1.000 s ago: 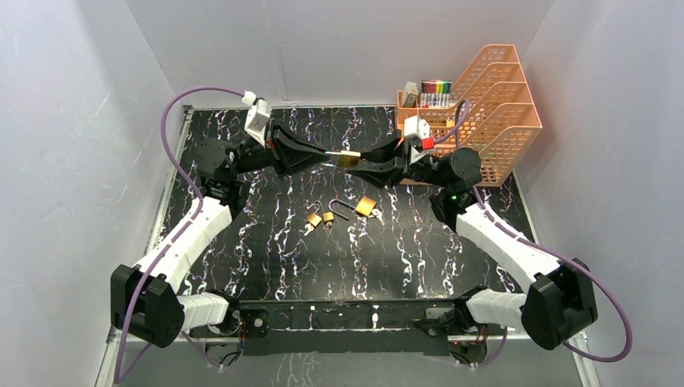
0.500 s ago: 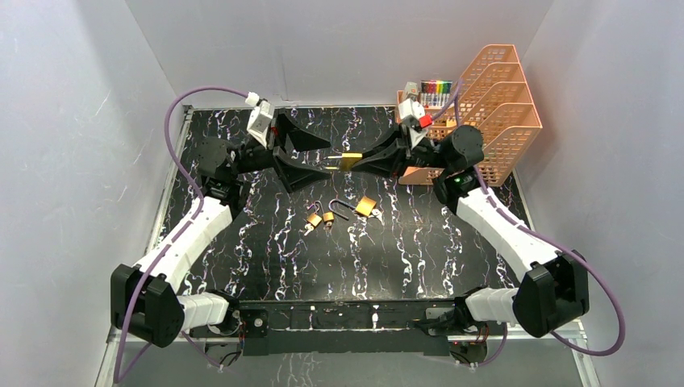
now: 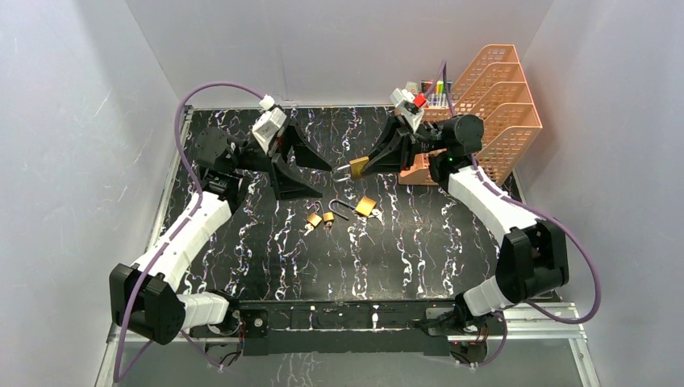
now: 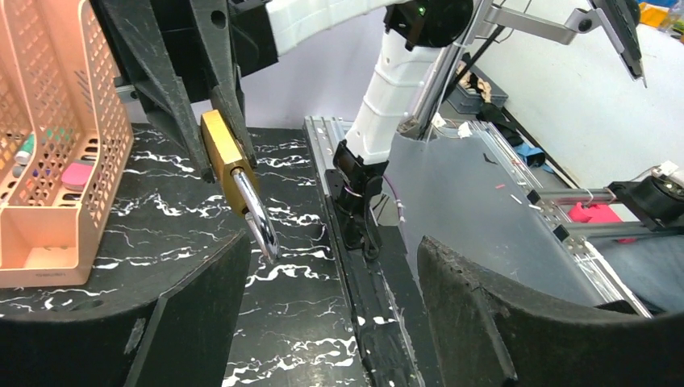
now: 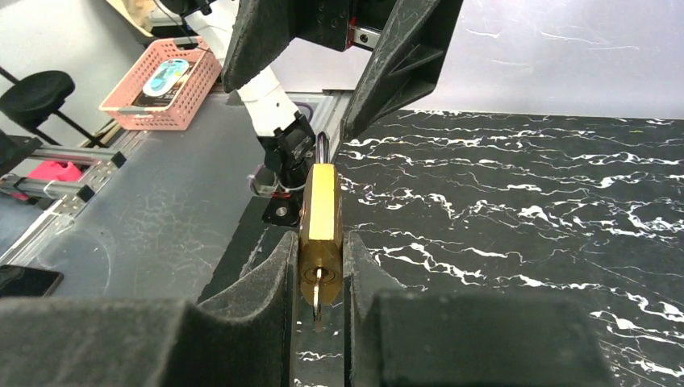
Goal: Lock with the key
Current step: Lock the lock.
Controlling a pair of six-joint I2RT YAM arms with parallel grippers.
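Observation:
My right gripper (image 5: pixel 321 242) is shut on a brass padlock (image 5: pixel 321 211), its pads pressing both flat sides. A small key (image 5: pixel 318 297) sticks out of the keyhole toward the camera. In the top view the padlock (image 3: pixel 359 167) hangs in the air over the back middle of the table, steel shackle pointing left. My left gripper (image 3: pixel 320 181) stands open just left of it, holding nothing. From the left wrist the padlock (image 4: pixel 223 153) and its shackle (image 4: pixel 256 219) show ahead of the wide-open left gripper (image 4: pixel 331 250).
Three more brass padlocks (image 3: pixel 313 218) (image 3: pixel 328 218) (image 3: pixel 365 206) lie mid-table, one with an open shackle (image 3: pixel 339 211). An orange mesh organizer (image 3: pixel 494 109) with pens stands at the back right, close behind the right arm. The table top (image 3: pixel 266 258) is black marble-patterned.
The left gripper has opened, let go of the padlock and shifted slightly toward the front. The right gripper has closed tighter on the padlock and tipped it downward to the left.

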